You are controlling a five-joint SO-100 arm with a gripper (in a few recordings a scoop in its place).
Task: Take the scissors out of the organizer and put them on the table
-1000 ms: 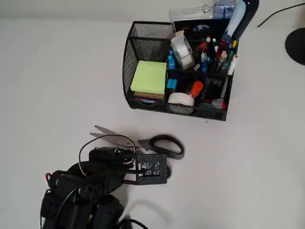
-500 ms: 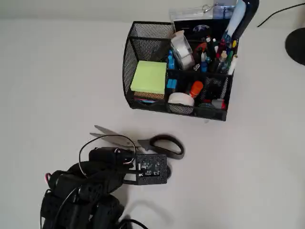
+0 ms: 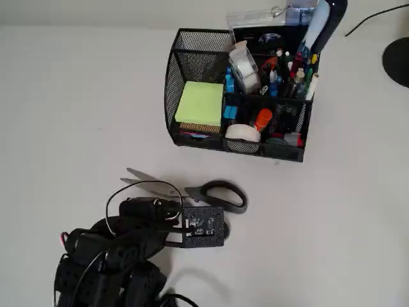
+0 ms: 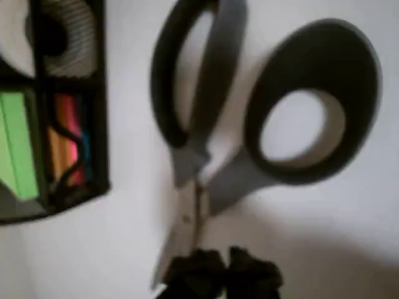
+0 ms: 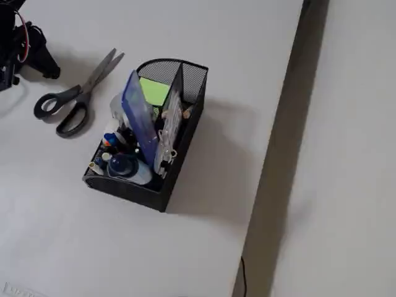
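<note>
Almost nothing moved since the earlier overhead pictures: scissors in the same spot, the wrist board of the arm drawn back from them a touch at most. At lower left of the overhead view, the black arm folded low, gripper (image 3: 167, 208) just beside the blades; spread or pressed together, cannot tell, though probably holding nothing, going by the dark tips below the blades in the wrist view. Next along, the scissors (image 3: 192, 190) flat on the table (image 3: 70, 102), blades slightly parted, grey loops pointing right, well apart from the organizer (image 3: 238, 96). Looks all but done: scissors out and resting, only the arm's withdrawal left. Organizer at upper right, crammed with pens, tape and a green sticky-note pad (image 3: 200, 103). Smooth off-white surface, bare otherwise but for a round black base and a black cable at the right of the overhead view; dark table edge (image 5: 281, 142) in the fixed view.
</note>
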